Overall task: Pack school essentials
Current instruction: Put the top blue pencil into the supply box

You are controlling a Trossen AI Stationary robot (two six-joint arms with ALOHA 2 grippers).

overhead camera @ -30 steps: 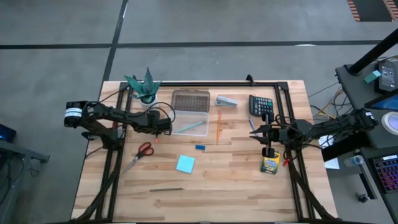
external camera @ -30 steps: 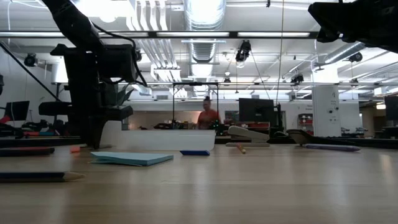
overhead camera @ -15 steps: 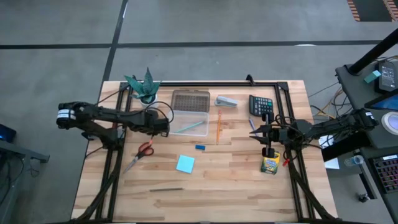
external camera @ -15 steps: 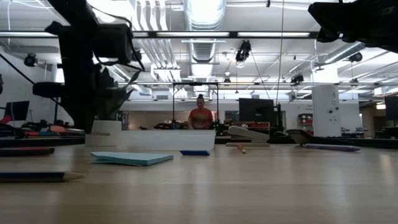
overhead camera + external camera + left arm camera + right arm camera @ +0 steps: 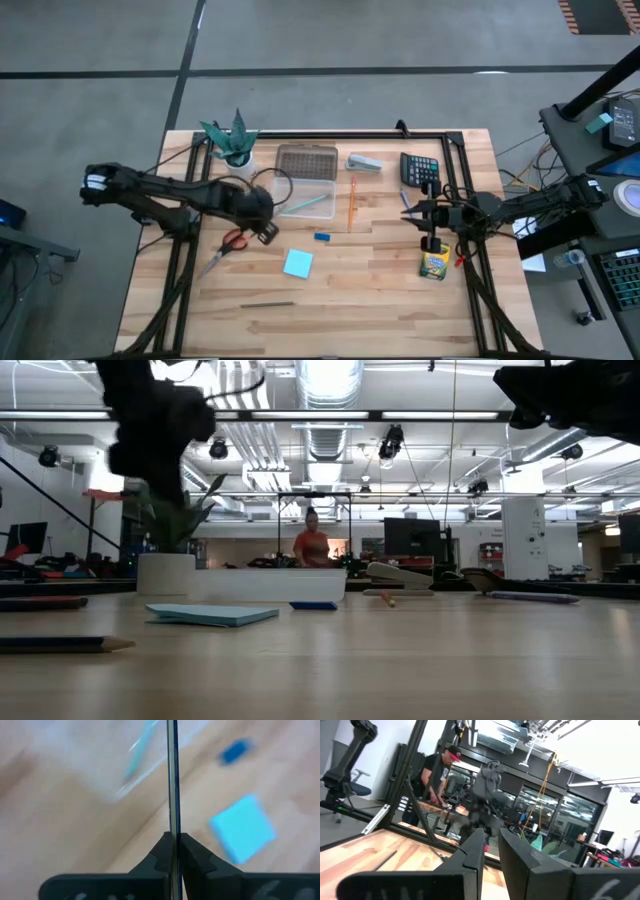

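Observation:
My left gripper (image 5: 267,232) (image 5: 172,842) is shut on a long, thin pencil or pen. It hangs above the table between the red-handled scissors (image 5: 231,240) and the blue eraser (image 5: 321,237) (image 5: 235,751). The clear case (image 5: 305,190) (image 5: 95,765) holds a teal pen (image 5: 312,203). The light-blue notepad (image 5: 297,263) (image 5: 242,827) lies flat nearer the near edge. An orange pencil (image 5: 352,200) lies right of the case, and a grey pencil (image 5: 266,305) by the near edge. My right gripper (image 5: 406,212) (image 5: 490,845) waits nearly shut above the table, left of the crayon box (image 5: 433,266).
A potted plant (image 5: 232,142), the grey stapler (image 5: 364,162) and the black calculator (image 5: 419,168) stand along the far side. A black frame rail (image 5: 330,134) borders the table. Bare wood lies between the notepad and the crayon box. A person (image 5: 312,548) stands in the room behind.
My left gripper has drawn back from the case's left side toward the near edge and risen, ending up beside the scissors; its arm has swung with it. The person behind the table has walked a little to the left in the low view.

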